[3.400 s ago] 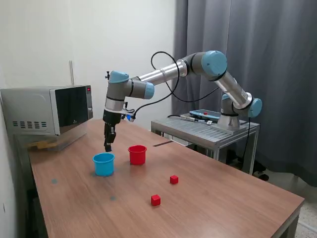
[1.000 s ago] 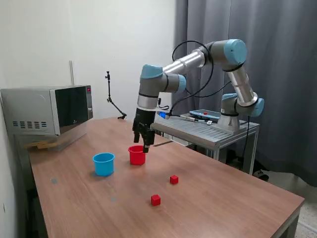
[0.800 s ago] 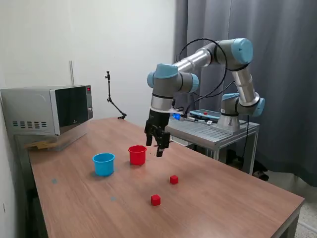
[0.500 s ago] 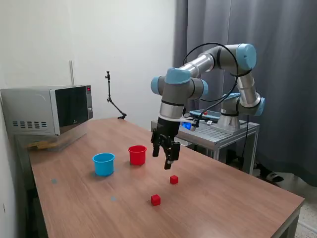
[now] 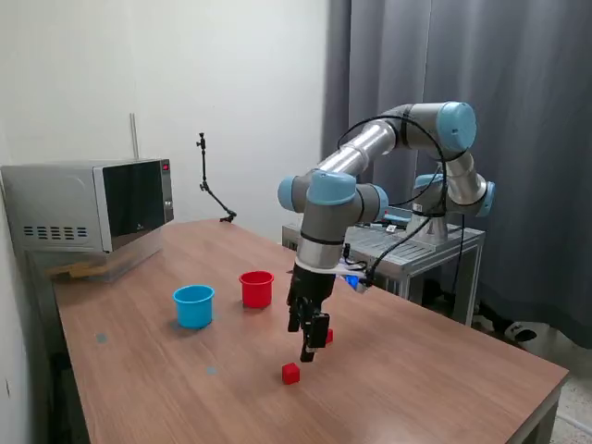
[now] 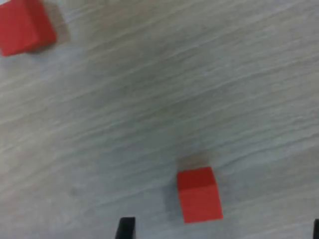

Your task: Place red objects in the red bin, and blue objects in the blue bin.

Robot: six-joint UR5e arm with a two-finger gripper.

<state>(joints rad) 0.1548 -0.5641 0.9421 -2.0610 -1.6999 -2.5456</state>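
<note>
Two small red cubes lie on the wooden table. One red cube [image 5: 290,373] is near the front, and it also shows in the wrist view [image 6: 199,194]. The other red cube [image 5: 329,337] is partly hidden behind my gripper, and it shows in the wrist view [image 6: 25,27]. My gripper [image 5: 308,350] is open and empty. It hangs a little above the table between the two cubes, with the nearer cube between its fingertips [image 6: 125,229] in the wrist view. The red cup [image 5: 256,289] and the light blue cup [image 5: 193,306] stand upright further to the exterior view's left. No blue cubes show.
A microwave [image 5: 88,215] stands at the table's far left in the exterior view. A metal cart [image 5: 398,242] carries the arm's base behind the table. A thin black stand [image 5: 211,188] is at the back. A grey curtain hangs on the exterior view's right.
My gripper has moved from over the blue cup, past the red cup, to the exterior view's right. It has come down low over the red cubes.
</note>
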